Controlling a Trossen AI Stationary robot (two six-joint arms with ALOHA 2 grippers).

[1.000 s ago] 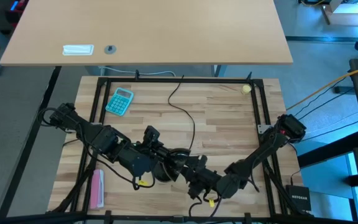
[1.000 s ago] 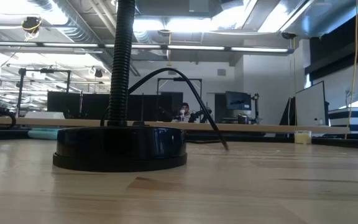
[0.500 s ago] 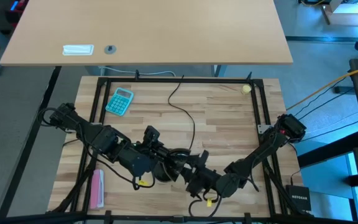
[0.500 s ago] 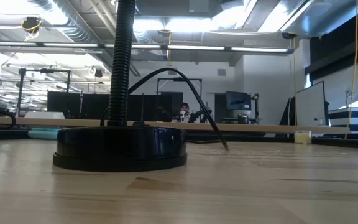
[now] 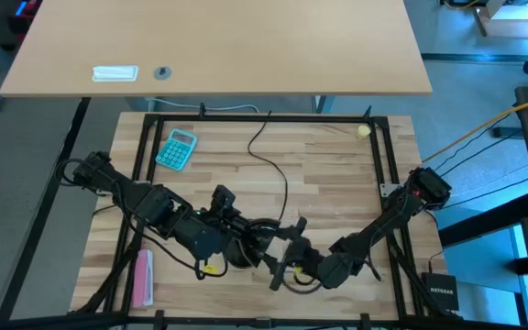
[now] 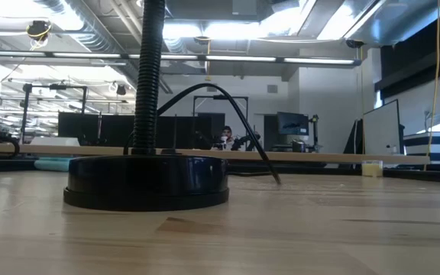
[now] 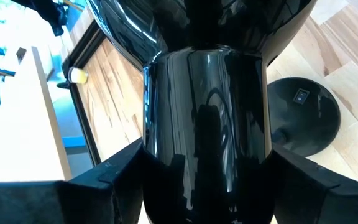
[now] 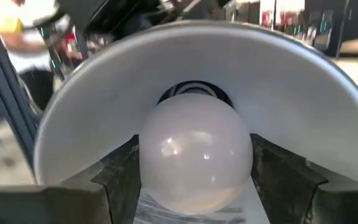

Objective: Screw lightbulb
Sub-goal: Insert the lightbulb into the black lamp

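A black lamp stands on its round base (image 6: 147,183), its ribbed neck (image 6: 150,76) rising out of the low view. Its glossy black head (image 7: 207,112) sits between the fingers of my left gripper (image 5: 236,240), which is shut on it. The white frosted lightbulb (image 8: 194,155) sits inside the shade's white bowl (image 8: 197,56), its narrow end toward the dark socket (image 8: 194,90). My right gripper (image 5: 278,255) is shut on the bulb. My left gripper pinches the lamp head's narrow cylinder (image 7: 166,124), just behind the flaring shade, between its two fingers (image 7: 104,186). It comes slanting down from the table's left and lies across the cylinder. The head is held up above the table. My right gripper pinches the bulb's round globe (image 8: 160,168) between its two fingers (image 8: 120,177), one on each side. It points level from the table's right, along the bulb's axis into the shade's mouth. The bulb stays inside the shade, its narrow end at the socket.
The lamp's cord (image 5: 278,174) runs to the far edge. A teal calculator (image 5: 176,149) lies at the far left, a pale yellow cylinder (image 5: 363,131) at the far right, and a pink object (image 5: 143,278) near the left front. A black frame (image 5: 264,117) borders the table.
My right gripper has rolled about the line it points along, staying in place at the shade's mouth. The lamp and my left gripper have kept still.
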